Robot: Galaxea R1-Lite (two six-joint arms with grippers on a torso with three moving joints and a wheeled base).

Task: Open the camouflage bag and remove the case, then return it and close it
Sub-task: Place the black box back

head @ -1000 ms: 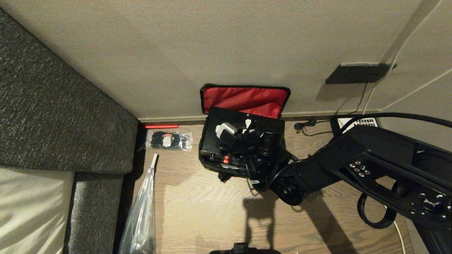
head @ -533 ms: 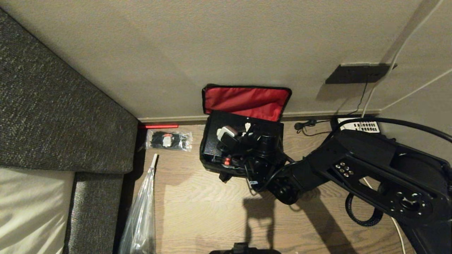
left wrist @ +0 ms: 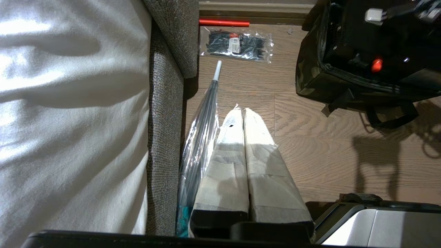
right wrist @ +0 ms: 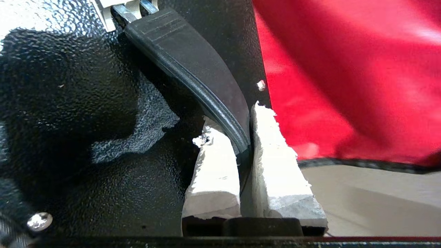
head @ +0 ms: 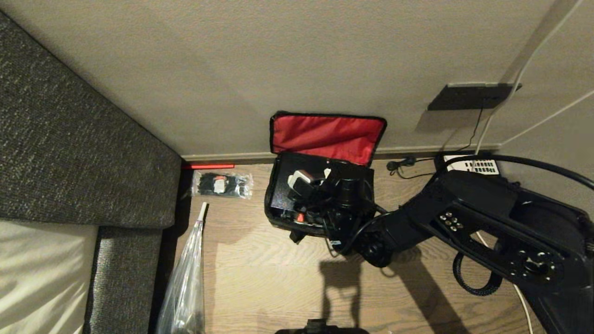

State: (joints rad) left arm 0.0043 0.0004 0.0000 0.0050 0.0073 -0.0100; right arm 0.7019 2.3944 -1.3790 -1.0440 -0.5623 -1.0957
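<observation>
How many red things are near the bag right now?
3. The camouflage bag's red lid lining against the wall, the red latch on the case, and a red stick along the baseboard. Others may be hidden.

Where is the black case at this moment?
In the head view, the case sits centre frame in the open camouflage bag on the floor by the wall, below the red lid lining; the right gripper holds its handle.

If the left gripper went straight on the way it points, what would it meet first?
Probably the wooden floor ahead of the left gripper; farther along that line lies the packet of cable ties, though depth is unclear.
</observation>
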